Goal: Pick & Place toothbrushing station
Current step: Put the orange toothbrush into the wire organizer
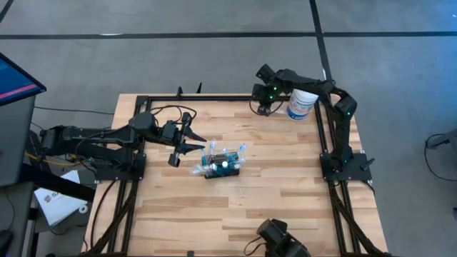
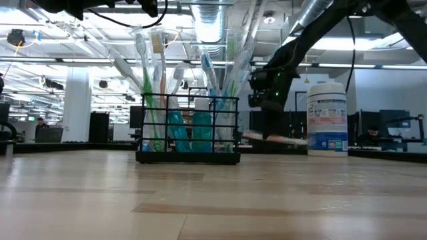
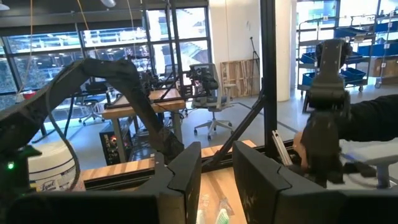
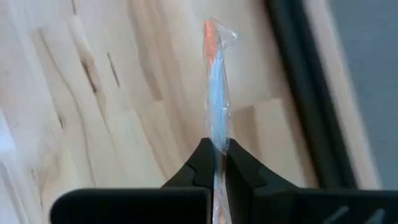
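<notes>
The right wrist view shows the right gripper (image 4: 216,163) pinching a wrapped toothbrush (image 4: 216,93).

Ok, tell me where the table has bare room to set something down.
The near half of the table, below the toothbrushing station, is bare wood. The far left corner is free too. It is crowded around the station, where the left hand hovers, and at the far right by the white canister and right hand.
</notes>
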### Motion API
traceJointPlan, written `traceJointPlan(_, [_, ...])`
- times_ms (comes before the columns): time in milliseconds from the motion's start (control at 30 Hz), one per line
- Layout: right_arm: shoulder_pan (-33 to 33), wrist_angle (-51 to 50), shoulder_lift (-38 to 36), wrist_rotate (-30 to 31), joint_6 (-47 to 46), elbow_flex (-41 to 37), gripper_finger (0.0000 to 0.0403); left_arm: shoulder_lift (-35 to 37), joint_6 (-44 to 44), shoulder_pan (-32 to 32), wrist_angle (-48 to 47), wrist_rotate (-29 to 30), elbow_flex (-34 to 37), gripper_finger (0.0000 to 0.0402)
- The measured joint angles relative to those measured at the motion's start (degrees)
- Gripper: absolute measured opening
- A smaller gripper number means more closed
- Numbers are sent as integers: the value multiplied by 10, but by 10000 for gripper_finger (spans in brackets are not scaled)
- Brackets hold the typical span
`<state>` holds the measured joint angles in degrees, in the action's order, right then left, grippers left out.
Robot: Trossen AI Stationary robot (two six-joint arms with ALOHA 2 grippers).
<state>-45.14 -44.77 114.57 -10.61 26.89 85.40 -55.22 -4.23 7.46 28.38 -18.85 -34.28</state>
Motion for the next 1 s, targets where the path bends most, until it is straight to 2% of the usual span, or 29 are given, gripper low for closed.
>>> traceJointPlan(133, [5,2,-45,-3,-3,0,5,0,0,0,0,0,0,86])
traceJointPlan(633, [30,36,-198,-76,-60,0,5,0,-21,0,1,4,0,86])
traceJointPlan(767, [52,44,-229,-81,-75,1,5,0,-25,0,1,52,0,86])
traceJointPlan(1000, [86,81,-275,-136,-106,1,5,-36,-55,0,40,146,-1,86])
